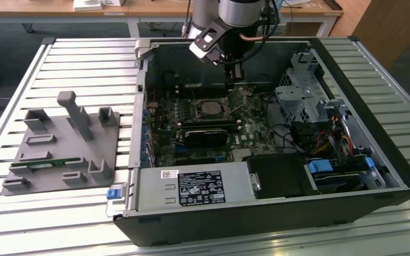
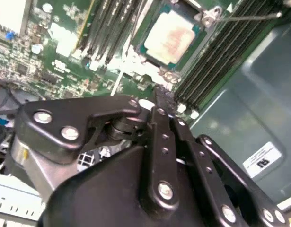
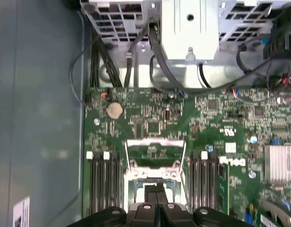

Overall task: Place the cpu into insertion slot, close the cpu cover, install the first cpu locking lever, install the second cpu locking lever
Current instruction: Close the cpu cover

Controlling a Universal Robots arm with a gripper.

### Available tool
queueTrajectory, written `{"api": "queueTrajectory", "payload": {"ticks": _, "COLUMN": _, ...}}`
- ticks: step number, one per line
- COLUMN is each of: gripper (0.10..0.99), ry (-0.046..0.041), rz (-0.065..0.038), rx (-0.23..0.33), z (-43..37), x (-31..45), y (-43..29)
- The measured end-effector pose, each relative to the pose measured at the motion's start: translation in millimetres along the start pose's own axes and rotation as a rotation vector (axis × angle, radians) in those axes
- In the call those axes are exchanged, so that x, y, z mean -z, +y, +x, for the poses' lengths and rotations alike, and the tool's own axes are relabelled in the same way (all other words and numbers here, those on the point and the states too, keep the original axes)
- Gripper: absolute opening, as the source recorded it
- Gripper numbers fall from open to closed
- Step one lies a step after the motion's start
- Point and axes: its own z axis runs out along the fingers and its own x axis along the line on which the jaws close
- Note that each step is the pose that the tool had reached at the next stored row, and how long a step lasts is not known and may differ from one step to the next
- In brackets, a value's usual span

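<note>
A slatted metal table (image 1: 62,53) carries an open computer case (image 1: 262,218), with a grey parts tray (image 1: 48,160) beside it on the exterior view's left. The robot arm (image 1: 223,13) reaches down into the case over the green circuit board (image 1: 251,133).

The gripper (image 1: 235,80) hangs just above the board. In both wrist views its fingers (image 2: 157,101) are pressed together along a thin seam, clenched, with nothing visible between them.

In the first wrist view the gripper (image 3: 156,191) sits over the near edge of the socket. The silver cover frame (image 3: 155,142) is swung open on the far side, with board showing through its window.

The chip (image 2: 171,38) already lies flat in its black-rimmed socket (image 2: 143,47), beige face up. It is a short way beyond the fingertips and not touching them. A thin wire lever (image 2: 244,17) sticks out from one corner of the socket.
</note>
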Motion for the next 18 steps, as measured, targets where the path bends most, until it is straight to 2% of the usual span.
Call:
{"api": "queueTrajectory", "payload": {"ticks": 5, "gripper": 0.106, "ry": 0.0007, "rz": 0.001, "rx": 0.021, "z": 0.5, "x": -4.3, "y": 7.6}}
{"api": "queueTrajectory", "payload": {"ticks": 18, "gripper": 0.106, "ry": -0.0008, "rz": 0.001, "rx": 0.022, "z": 1.1, "x": -9.9, "y": 31.4}}
